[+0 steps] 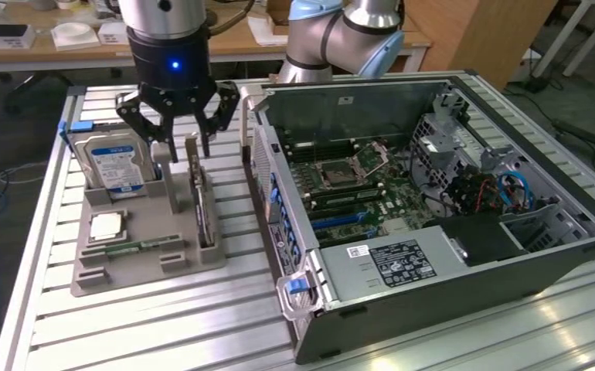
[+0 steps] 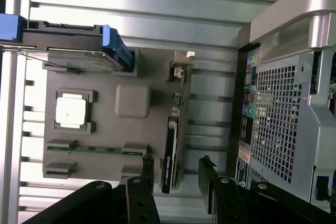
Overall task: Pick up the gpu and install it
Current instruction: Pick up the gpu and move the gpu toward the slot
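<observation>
While gripper (image 1: pixel 186 151) gapes, thin dark gpu (image 1: pixel 204 207) upright, ribbed metal table (image 1: pixel 174 328)

The gpu (image 1: pixel 204 202) stands on its long edge in a narrow slot of the grey holder tray (image 1: pixel 133 274) on the slatted table (image 1: pixel 174 332) — upright and not yet installed. It is a thin, flat card with a dark board face. Seen edge-on from above in the wrist view, it reads as a slim black strip with a silvery metal bracket (image 2: pixel 180 69) at one end. Its slot runs along the tray's side nearest the open computer case (image 1: pixel 380 309) — the card is just beside the case, outside it.
</observation>
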Robot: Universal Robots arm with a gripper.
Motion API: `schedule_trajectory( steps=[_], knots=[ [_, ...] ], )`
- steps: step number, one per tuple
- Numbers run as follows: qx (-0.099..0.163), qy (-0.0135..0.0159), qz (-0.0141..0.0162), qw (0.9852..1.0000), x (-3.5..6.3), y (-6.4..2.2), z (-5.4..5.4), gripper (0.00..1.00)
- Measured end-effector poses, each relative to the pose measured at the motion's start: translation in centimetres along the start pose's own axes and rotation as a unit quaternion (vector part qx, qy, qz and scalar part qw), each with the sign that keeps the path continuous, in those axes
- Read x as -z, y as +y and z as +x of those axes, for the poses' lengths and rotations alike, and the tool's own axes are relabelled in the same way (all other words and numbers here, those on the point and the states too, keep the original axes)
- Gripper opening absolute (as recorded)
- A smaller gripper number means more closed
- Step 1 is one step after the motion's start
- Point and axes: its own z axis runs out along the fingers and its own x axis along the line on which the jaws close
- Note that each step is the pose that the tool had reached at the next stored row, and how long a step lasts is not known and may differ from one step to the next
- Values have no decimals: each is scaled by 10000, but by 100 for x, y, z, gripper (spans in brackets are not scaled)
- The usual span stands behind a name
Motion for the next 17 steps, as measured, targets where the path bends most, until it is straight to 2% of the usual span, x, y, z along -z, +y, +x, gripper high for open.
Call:
schedule_trajectory(
  steps=[10,14,16,17],
  knots=[
    [-1,0,0,10000,-179,-56,7,47],
    [1,-1,-1,10000,-252,-107,11,47],
    [-1,0,0,10000,-283,-112,13,49],
    [-1,-1,0,10000,-299,-113,13,55]
  ],
)
